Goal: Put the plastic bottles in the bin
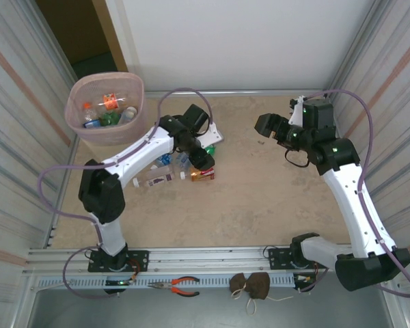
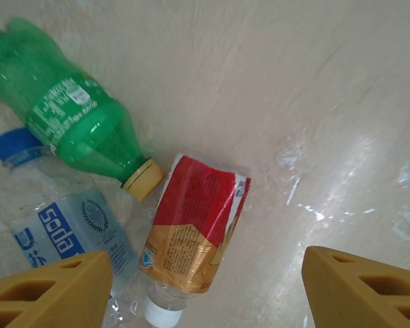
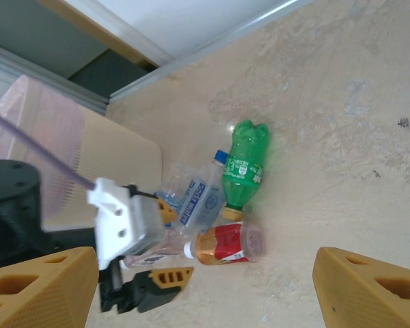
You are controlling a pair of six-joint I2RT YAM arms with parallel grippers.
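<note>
Green plastic identifies the green bottle (image 2: 68, 116) at the upper left of the left wrist view. Its label carries white print too fine to read, and its cap is tan. Below it lies a clear bottle (image 2: 61, 232) with a blue cap and a blue label reading "soda" in white. Just beside both, at lower centre, lies a red-and-orange-labelled bottle (image 2: 195, 232) with a white cap; its small print is not legible. The green bottle's cap touches or nearly touches this label; the view does not settle which.

Left gripper (image 2: 205, 273): jaws stand wide apart above the red-and-orange-labelled bottle, clamped on nothing. Right gripper (image 3: 205, 283): jaws apart over bare table, holding nothing.

The table (image 1: 260, 198) is a beige, stone-patterned surface with glare patches. Corrugated metal walls (image 1: 14, 102) close the left and right sides of the top view. A white panel (image 1: 239, 41) closes the back.

The bin (image 1: 75, 119) stands at the upper left of the top view, pale pink and translucent, with several bottles (image 1: 109, 106) already inside. More bottles (image 1: 157, 181) lie on the table at centre left, partly hidden by the left arm. Purple cables (image 1: 55, 178) loop off both arms. At the bottom edge, orange-handled pliers (image 1: 181, 285) and two dark brown lumps (image 1: 251, 283) rest below the metal rail (image 1: 212, 258).
</note>
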